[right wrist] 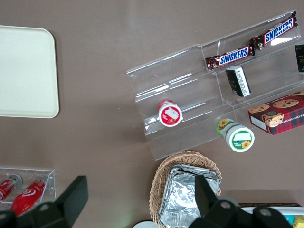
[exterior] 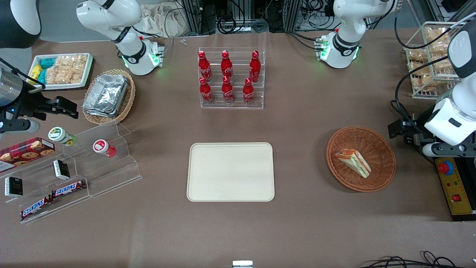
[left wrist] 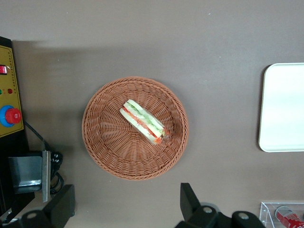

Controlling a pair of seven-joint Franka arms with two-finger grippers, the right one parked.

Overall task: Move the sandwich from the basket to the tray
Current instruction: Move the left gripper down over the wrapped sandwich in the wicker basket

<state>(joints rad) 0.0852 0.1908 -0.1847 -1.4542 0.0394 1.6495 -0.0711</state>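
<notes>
The sandwich [exterior: 354,162] [left wrist: 145,121], a pale wedge with red and green layers, lies on its side in the round reddish-brown basket [exterior: 383,149] [left wrist: 109,142]. The cream tray [exterior: 230,172] [left wrist: 283,107] lies flat at mid-table, apart from the basket toward the parked arm's end, with nothing on it. My left gripper [exterior: 405,133] [left wrist: 126,209] hangs high over the table just outside the basket's rim, on the working arm's side. It is open wide, and only bare table shows between its fingers [left wrist: 190,202].
An acrylic rack of red cola bottles [exterior: 231,79] stands farther from the front camera than the tray. A yellow control box with a red button [exterior: 454,186] [left wrist: 9,115] lies beside the basket at the working arm's end. A wire rack of snacks [exterior: 431,59] stands farther back.
</notes>
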